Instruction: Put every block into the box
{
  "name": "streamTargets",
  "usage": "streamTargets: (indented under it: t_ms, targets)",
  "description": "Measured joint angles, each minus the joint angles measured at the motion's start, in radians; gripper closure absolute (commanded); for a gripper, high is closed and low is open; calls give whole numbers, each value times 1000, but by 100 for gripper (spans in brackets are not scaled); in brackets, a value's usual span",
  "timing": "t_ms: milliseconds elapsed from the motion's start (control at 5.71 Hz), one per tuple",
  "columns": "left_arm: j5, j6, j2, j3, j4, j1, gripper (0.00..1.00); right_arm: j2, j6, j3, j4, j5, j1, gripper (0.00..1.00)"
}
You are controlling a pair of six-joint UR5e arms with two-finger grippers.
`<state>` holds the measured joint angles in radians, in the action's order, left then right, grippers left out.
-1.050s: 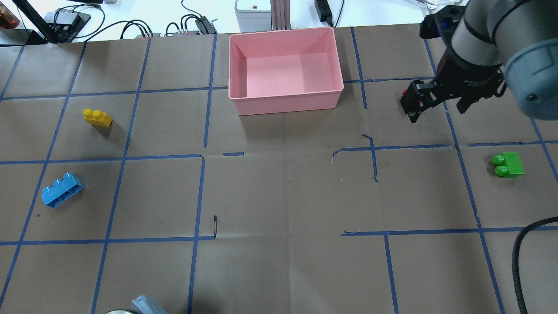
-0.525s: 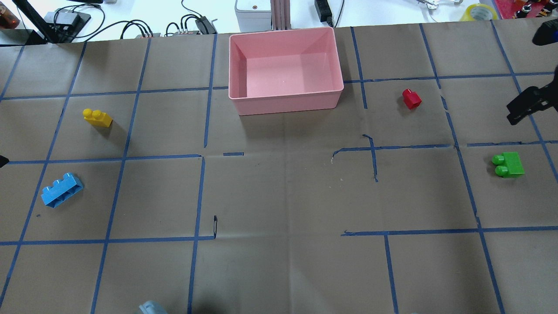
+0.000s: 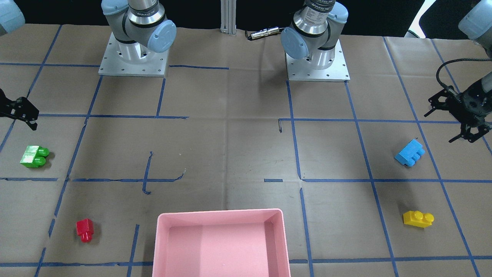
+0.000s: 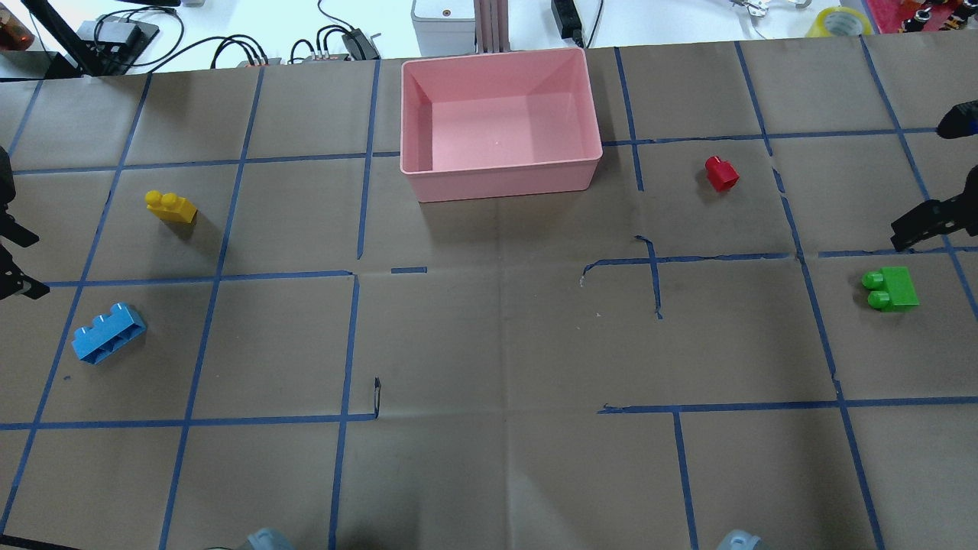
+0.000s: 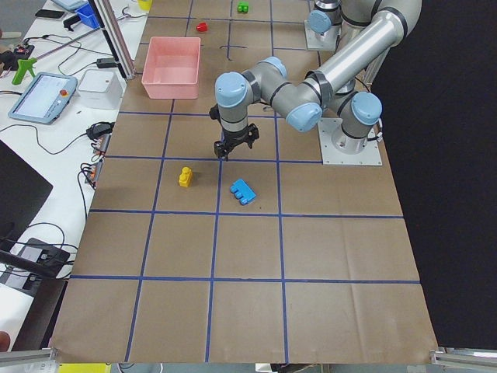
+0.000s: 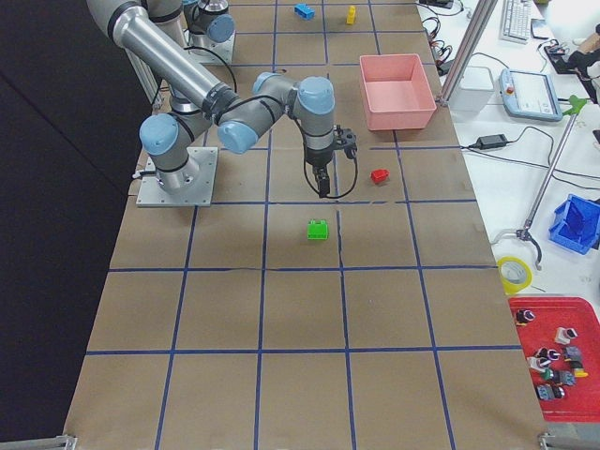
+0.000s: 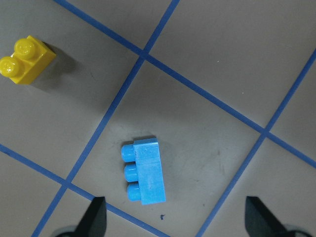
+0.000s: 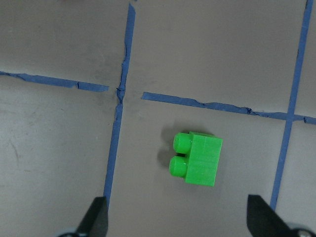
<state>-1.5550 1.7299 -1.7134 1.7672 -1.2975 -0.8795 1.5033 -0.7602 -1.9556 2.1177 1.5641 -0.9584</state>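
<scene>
Right pincer [image 8: 175,219], spread, hangs near the green brick [image 8: 197,158] on the worktop's right side: best centred, then lowered astride its flat sides; left pincer [image 7: 177,219], spread, likewise near the blue brick [image 7: 145,170]

tbl [image 4: 489,473]: brown paper, blue tape grid [image 4: 191,419] | white bench [image 5: 46,155] w/ cables [image 4: 237,47]

Grn block [image 8: 197,159], box [image 4: 500,179] – smooth plastic; tbl paper [image 4: 497,344] matt.
</scene>
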Motion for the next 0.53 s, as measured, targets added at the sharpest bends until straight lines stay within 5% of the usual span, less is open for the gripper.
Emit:
streamTargets:
  t_ms: [525]
  targets:
    - [1, 36, -106, 203, 429, 10, 2, -143, 20, -59, 213, -9, 32, 1]
